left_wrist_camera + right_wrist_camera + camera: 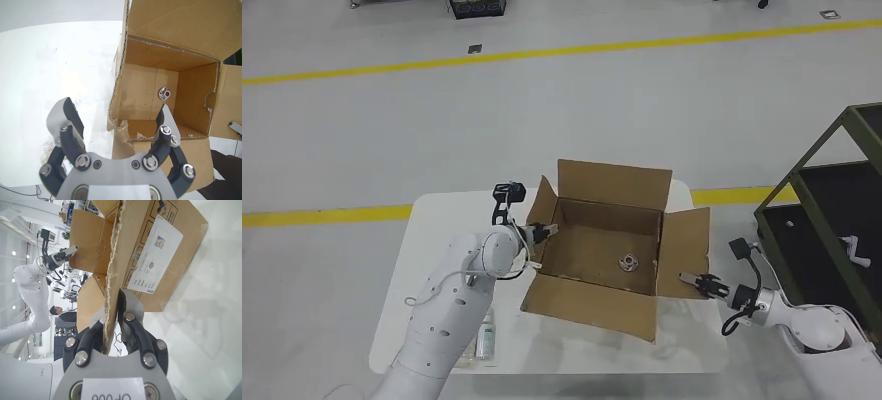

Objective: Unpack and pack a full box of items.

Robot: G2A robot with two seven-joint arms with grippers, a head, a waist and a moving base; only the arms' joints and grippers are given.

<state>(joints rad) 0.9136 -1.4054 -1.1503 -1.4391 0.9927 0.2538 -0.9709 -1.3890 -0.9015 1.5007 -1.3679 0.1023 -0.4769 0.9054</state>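
One metal flange (628,263) (164,93) lies on the floor of the open box (592,300), hub up, toward its right wall. The box stands on the right half of the tabletop (442,250), its right flap (687,250) overhanging the right edge. A clear bottle (485,338) lies near the front edge, toward the left corner, so unpacking looks nearly done.

The right tool (692,283) (111,306) is clenched on the right flap, which pins the box. The left tool (542,232) (115,103) hovers at the torn left wall with its jaws spread, grasping nothing.

The step in hand is probably gripping the box's left wall with the left tool. To do it well:
- Bring one finger to each side of the ragged left wall first, then close, since the torn edge is uneven.
- Pinch the sound cardboard rather than the torn edge, which gives little purchase.
- Let the right tool's hold take any drag, so the box does not slide.

In the top view the near wall hides the box floor beneath it. The left wrist view shows paper scraps there, though anything smaller would be hard to make out. The left arm covers part of the bottle. The flap hides the right tool's far finger.
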